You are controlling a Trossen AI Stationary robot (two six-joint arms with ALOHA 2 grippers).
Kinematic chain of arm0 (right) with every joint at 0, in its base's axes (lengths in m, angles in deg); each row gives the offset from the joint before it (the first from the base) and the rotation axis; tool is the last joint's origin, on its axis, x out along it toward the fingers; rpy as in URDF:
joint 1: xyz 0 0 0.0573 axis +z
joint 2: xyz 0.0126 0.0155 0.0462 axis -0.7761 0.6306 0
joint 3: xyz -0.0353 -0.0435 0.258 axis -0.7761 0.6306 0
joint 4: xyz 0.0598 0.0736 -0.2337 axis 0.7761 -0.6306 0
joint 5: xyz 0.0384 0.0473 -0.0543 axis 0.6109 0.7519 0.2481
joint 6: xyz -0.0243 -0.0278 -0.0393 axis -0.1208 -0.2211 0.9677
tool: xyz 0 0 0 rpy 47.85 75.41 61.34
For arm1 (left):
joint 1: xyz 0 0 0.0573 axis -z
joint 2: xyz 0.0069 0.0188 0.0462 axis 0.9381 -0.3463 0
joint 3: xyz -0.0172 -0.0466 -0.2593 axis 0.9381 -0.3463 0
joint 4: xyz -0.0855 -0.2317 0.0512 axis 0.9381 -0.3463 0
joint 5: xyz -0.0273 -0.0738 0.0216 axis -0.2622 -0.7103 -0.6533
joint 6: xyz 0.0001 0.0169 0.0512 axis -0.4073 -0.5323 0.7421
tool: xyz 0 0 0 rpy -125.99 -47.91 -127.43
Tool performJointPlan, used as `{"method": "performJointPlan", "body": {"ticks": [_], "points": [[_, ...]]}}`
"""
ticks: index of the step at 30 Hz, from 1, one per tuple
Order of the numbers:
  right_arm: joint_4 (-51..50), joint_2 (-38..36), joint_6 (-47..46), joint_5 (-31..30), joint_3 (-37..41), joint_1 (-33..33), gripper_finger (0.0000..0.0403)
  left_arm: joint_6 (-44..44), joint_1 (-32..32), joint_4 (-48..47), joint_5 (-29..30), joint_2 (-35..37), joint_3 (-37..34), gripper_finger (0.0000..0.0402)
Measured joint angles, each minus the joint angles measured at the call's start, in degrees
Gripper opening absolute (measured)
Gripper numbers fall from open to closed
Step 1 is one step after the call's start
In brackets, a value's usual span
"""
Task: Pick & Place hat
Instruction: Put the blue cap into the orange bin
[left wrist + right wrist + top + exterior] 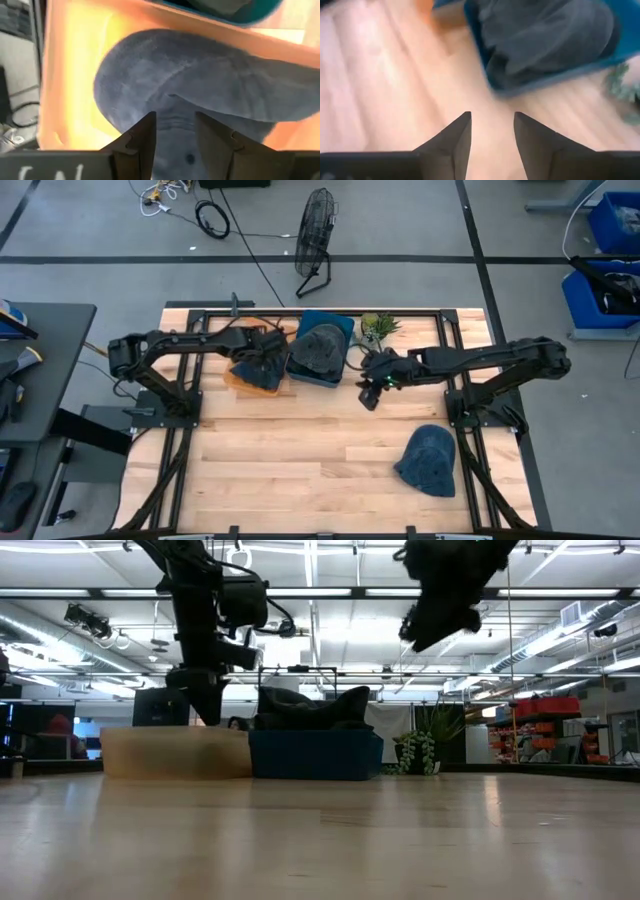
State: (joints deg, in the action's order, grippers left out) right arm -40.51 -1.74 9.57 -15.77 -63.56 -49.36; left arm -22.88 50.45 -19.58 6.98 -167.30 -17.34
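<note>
A blue-grey hat [255,372] lies in an orange bin [231,379]. My left gripper [262,358] is lowered to about the rim of that bin, and its open fingers [145,135] stand over the hat's crown [165,75]. A dark grey hat [322,348] sits in the blue bin [327,319] next to it. A third blue-grey hat [430,462] lies on the table's near right part. My right gripper [371,393] is open and raised over bare wood right of the blue bin [545,77]; the low view shows the right gripper [428,630] high above the table. My left gripper [174,122] comes at the hat in the orange bin from above, its open fingers on either side of a patch of the crown [172,107]. I cannot tell whether the fingertips touch the cloth; in the low view the bin's wall [175,752] hides the hat.
A small green plant [378,327] stands at the table's far edge, right of the blue bin. The two bins stand side by side at the far middle of the table. Bare wood [300,450] spans the near and middle table. A fan [316,235] stands on the floor beyond.
</note>
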Motion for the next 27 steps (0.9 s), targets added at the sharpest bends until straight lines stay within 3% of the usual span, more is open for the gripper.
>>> {"method": "performJointPlan", "body": {"ticks": [5, 9, 13, 16, 27], "points": [[-20.7, -0.2, -5.5, 4.7, -8.9, 4.6, 0.0153, -1.1, 2.5, -0.2, 0.0, 0.0, 0.1, 0.0119], [-30.2, -0.2, -12.5, 11.8, -10.7, 10.4, 0.0153, -1.1, 4.2, 0.1, 0.3, 0.0, 1.7, 0.0118], [-30.8, 0.5, -20.3, 19.7, -7.3, 16.5, 0.0153, -2.6, 5.7, 0.8, 5.2, 0.0, 3.5, 0.0124], [-30.8, 1.0, -27.9, 22.0, -4.0, 20.4, 0.0153, -2.6, 6.2, 1.3, 7.7, 0.0, 4.0, 0.0128], [-30.5, 2.7, -40.7, 29.7, 6.8, 27.4, 0.0153, -7.1, 6.3, 2.8, 7.9, 0.1, 4.6, 0.0128]]}}
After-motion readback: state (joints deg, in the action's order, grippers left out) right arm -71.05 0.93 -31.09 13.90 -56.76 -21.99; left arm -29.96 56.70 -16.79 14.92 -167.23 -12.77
